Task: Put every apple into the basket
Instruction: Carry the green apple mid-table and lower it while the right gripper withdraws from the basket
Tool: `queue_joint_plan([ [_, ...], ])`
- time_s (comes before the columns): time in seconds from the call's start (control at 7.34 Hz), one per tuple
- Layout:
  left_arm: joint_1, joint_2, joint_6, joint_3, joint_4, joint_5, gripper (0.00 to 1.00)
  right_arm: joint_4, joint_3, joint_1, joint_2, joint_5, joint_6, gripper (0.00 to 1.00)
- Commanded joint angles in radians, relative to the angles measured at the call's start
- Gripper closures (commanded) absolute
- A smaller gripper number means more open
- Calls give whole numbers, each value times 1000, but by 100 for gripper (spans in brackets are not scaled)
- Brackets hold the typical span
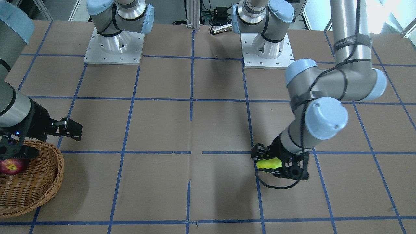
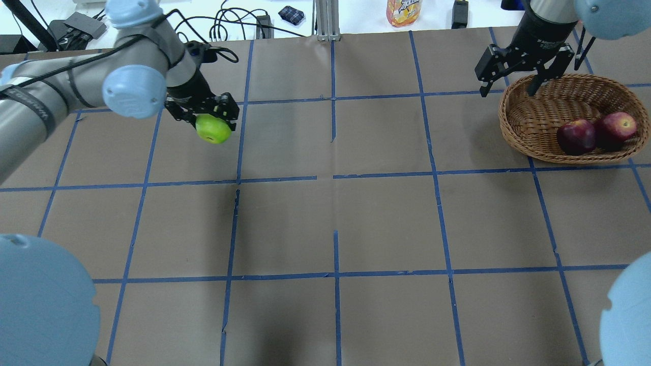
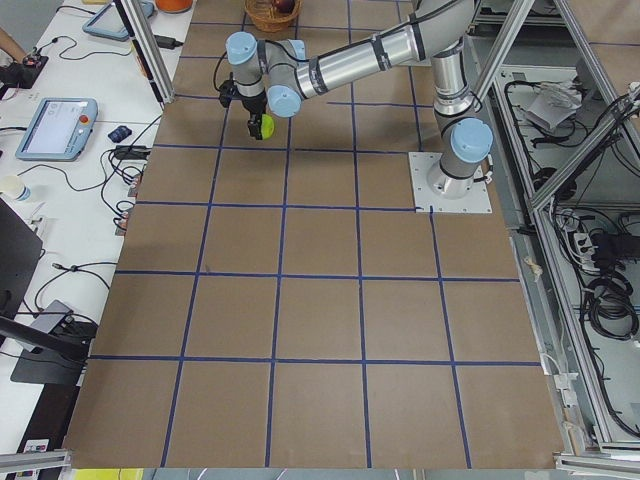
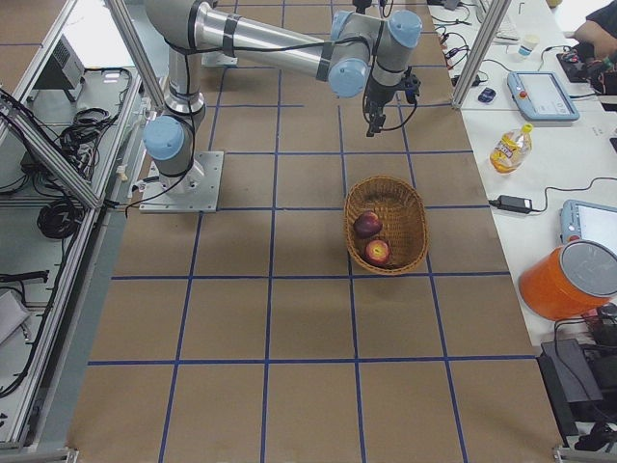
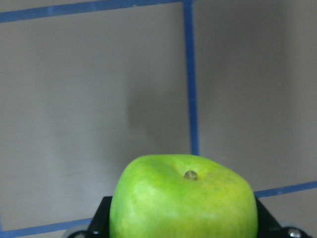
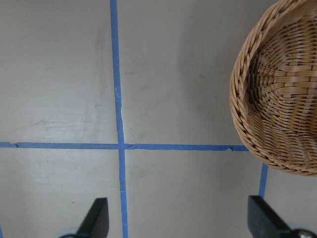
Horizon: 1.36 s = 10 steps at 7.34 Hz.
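The yellow-green apple (image 2: 213, 129) is clamped in my left gripper (image 2: 209, 120), held above the brown table at the far left; it also shows in the front view (image 1: 268, 163) and fills the bottom of the left wrist view (image 5: 183, 198). The wicker basket (image 2: 513, 137) sits at the far right. The dark maroon apple (image 2: 575, 136) and the red apple (image 2: 616, 127) lie in it, side by side. My right gripper (image 2: 519, 66) is open and empty, above the basket's far left rim (image 6: 242, 99).
An orange drink bottle (image 2: 404, 10) and cables lie on the white bench beyond the table's far edge. The two arm bases (image 1: 113, 45) stand at the robot's side. Blue tape lines grid the brown table top (image 2: 335, 203).
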Motion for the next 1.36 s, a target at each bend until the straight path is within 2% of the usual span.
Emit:
queue_joint_plan([
  [0.0, -131, -12, -257, -28, 103, -78, 94, 0, 2, 21, -2, 2, 40, 0],
  [0.14, -175, -15, -344, -61, 117, -92, 94, 0, 4, 32, 0, 0, 49, 0],
  [0.27, -206, -42, -354, -64, 233, -94, 94, 0, 10, 43, 0, 0, 51, 0],
  [0.41, -231, -74, -398, -77, 293, -96, 94, 0, 19, 43, -2, 0, 51, 0],
  [0.54, -263, -96, -472, -77, 297, -92, 84, 0, 19, 53, -2, 3, 78, 0],
  [0.68, -275, -111, -483, -80, 295, -88, 14, -1, 19, 78, -2, 3, 128, 0],
  [0.82, -277, -107, -495, -75, 308, -92, 0, -12, 19, 110, 0, 2, 165, 0],
  [1.23, -199, -50, -415, -78, 283, -97, 0, -15, 21, 127, 0, 3, 203, 0],
])
